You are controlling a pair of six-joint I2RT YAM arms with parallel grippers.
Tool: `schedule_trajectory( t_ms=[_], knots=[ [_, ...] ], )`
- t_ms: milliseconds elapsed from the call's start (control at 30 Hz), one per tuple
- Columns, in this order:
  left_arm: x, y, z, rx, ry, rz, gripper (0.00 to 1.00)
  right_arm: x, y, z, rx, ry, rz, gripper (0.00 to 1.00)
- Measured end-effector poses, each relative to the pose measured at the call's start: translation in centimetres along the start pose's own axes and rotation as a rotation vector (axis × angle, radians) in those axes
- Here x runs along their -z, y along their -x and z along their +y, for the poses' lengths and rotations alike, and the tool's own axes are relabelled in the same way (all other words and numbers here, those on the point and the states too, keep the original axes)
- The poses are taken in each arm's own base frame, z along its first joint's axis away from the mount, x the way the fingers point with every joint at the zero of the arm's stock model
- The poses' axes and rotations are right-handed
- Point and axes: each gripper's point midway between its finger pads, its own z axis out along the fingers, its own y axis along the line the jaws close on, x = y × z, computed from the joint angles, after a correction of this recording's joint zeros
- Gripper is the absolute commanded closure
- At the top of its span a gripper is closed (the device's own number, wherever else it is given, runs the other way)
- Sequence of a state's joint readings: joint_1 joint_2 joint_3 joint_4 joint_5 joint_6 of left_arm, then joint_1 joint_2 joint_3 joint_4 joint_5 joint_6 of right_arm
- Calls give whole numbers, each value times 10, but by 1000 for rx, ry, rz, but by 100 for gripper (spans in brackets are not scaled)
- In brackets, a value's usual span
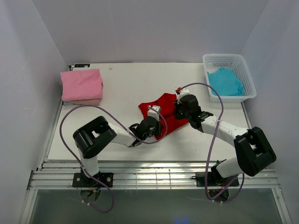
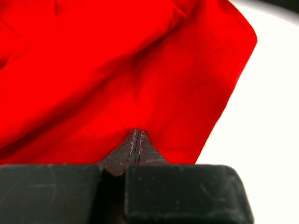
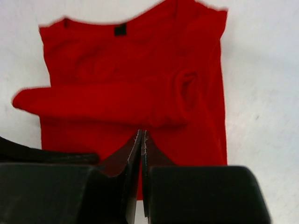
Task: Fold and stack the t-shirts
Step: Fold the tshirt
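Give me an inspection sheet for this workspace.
Surface: white table.
Job's things: red t-shirt mid-table, partly folded; pink t-shirt folded on beige t-shirt, far left; turquoise t-shirt in basket, far right.
Clutter: nothing seen.
Grippers: left gripper and right gripper both shut at the red t-shirt; grip on cloth unclear.
Cables: purple cables loop beside both arms.
Surroundings: white walls; metal rail at near edge.

The creased red shirt [image 2: 117,70] fills most of the view, white worktop [image 2: 266,116] at right; the jaws meet, tips over the cloth.
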State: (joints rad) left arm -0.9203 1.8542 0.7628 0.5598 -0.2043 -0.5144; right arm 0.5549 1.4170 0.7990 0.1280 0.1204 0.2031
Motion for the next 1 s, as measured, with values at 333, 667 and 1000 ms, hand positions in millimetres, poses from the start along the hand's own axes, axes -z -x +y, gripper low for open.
schedule_trajectory(
  t_ms=[333,667,1000],
  knots=[
    [41,-26,-4,3,25,10,100,39,-99,33,-4,103,201,92],
    [55,-37,-11,-19,32,11,100,41,-99,32,-18,83,189,92],
    [66,-47,-17,-20,26,2,100,17,-119,31,-10,58,274,92]
  ],
)
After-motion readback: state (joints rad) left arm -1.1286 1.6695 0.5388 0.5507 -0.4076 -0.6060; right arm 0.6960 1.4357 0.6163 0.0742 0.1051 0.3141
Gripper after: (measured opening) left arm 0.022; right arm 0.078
